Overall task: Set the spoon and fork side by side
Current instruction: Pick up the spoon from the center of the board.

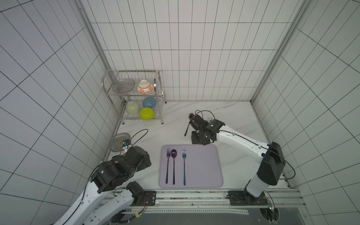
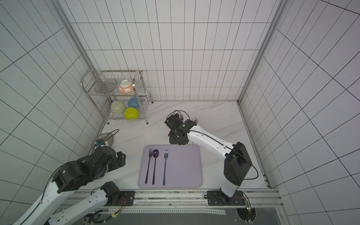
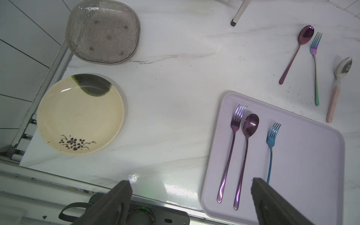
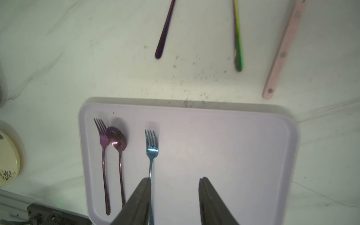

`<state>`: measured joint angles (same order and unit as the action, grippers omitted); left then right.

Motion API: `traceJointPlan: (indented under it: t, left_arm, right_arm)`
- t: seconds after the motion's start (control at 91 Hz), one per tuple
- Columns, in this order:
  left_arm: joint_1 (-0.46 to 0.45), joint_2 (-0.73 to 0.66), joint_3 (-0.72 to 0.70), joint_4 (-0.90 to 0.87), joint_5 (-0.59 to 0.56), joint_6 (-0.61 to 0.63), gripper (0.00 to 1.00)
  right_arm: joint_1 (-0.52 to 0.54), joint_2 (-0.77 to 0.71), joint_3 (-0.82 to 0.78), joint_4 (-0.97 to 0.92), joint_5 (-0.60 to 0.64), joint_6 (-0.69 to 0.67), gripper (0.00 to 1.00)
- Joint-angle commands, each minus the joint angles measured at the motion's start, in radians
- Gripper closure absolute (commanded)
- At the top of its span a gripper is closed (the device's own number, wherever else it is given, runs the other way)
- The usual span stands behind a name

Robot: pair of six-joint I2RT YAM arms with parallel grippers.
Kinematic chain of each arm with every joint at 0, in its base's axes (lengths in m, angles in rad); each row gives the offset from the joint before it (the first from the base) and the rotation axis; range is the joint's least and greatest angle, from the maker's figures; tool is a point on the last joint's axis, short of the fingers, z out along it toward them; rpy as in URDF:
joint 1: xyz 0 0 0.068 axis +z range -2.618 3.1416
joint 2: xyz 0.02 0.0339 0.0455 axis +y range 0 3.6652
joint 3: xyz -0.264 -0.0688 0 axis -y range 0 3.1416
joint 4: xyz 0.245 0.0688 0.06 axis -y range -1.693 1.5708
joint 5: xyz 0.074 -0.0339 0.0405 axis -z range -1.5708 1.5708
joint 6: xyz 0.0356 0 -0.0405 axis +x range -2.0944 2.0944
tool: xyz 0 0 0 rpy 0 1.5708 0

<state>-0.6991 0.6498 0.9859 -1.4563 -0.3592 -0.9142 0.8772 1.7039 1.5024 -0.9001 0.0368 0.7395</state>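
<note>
**Purple fork (image 1: pixel 167 166) and purple spoon (image 1: pixel 173 168) lie paired on the lavender tray (image 1: pixel 202 167); blue fork (image 1: pixel 184 167) lies alone**

The white marble counter (image 1: pixel 229 116) carries everything. A steel dish rack (image 1: pixel 134 95) stands well beyond the tray's far-left corner, with upturned bowls (image 1: pixel 145 87) on its shelves. The left arm (image 1: pixel 116 167) hangs just left of the tray. The left gripper (image 3: pixel 191 182) is spread wide, with nothing between its fingers (image 3: pixel 116 202). The right arm (image 1: pixel 239 140) reaches in from the tray's right to its far edge. In the right wrist view the right gripper (image 4: pixel 175 179) hovers over the tray with its jaws parted and empty. The blue fork's handle runs right beside one finger (image 4: pixel 140 200), and whether the two touch is hard to judge from that angle.

A cream plate (image 3: pixel 81 115) with a dark patch and a flower sprig sits left of the tray. A grey glass dish (image 3: pixel 103 31), upside down, lies off the tray's far-left corner.

In the tray's left part the purple fork and purple spoon lie parallel and just beside each other, heads toward the far edge. The blue fork lies parallel on their right, a clear gap away. Beyond the tray's far edge, on the counter, lie a second purple spoon (image 3: pixel 294 57), a rainbow fork (image 3: pixel 315 72) and a pink-handled spoon (image 3: pixel 336 91).
</note>
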Motion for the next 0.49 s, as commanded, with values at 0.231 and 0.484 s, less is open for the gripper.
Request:
traceJointPlan:
  t: [0.231,0.484]
  left_arm:
    - [0.002,0.116,-0.004,0.164,0.168,0.064,0.02]
    - [0.002,0.108,0.001,0.172,0.18,0.075,0.02]
  right_arm:
    - [-0.205,0.373,0.372,-0.052,-0.022,-0.177,0.54]
    - [-0.211,0.684,0.718,-0.076,0.002,-0.18,0.53]
